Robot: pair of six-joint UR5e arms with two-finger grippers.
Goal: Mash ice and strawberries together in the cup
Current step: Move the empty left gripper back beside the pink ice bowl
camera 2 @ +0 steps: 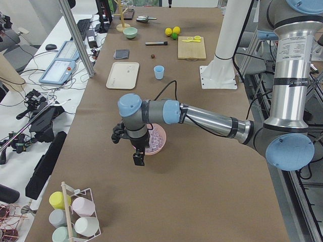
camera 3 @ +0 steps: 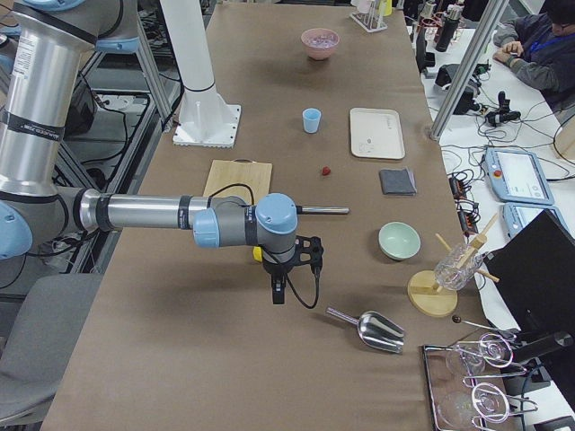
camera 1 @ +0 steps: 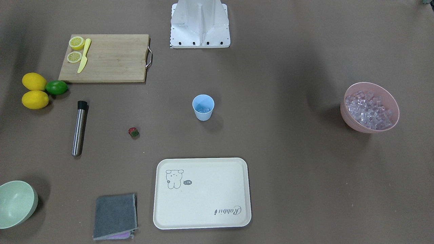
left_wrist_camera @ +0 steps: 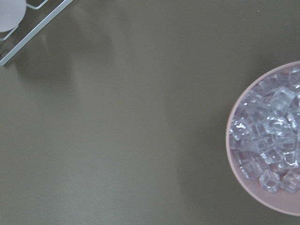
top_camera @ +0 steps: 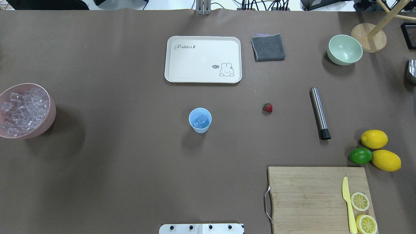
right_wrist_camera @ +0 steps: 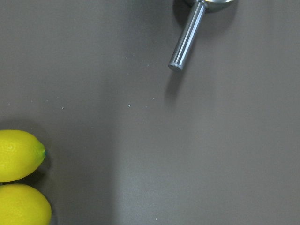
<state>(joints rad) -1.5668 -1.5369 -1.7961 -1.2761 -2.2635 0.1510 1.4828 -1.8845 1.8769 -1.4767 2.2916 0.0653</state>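
Front-facing view: brown paper-covered counter (camera 1: 271, 152); at its middle an upright light-blue cup (camera 1: 203, 114) with a few cubes of ice (camera 1: 203, 109) inside. Strawberry (camera 1: 133, 132) lying on the bare counter, apart from the cup, between it and a steel muddler (camera 1: 79, 128). Near the cup, a cream tray (camera 1: 210, 200) printed "Rabbit", with a cartoon animal and a small bubble, probably reading "hi". Well off to one side, a pink bowl (camera 1: 349, 117) heaped with more ice. Overhead view: wooden cutting board (top_camera: 308, 195) carrying two lemon halves (top_camera: 359, 201) and a yellow knife (top_camera: 348, 204). Two whole lemons (top_camera: 374, 139) and a lime (top_camera: 360, 155) just beside it. Grey cloth (top_camera: 268, 47) and pale-green bowl (top_camera: 344, 50) along the far edge. Left side view: left gripper (camera 2: 137, 159) hanging above the counter next to the pink bowl, fingers too small to judge as open or closed; desks with cables and a teach pendant (camera 2: 60, 68) alongside. Right side view: right gripper (camera 3: 278, 294) over bare counter near a metal scoop (camera 3: 370, 329), state of its fingers likewise not to be told; a person (camera 3: 544, 45) seated at a side desk. Left wrist view: bowl rim and ice at the right edge. Right wrist view: two lemons at lower left, scoop handle at top.
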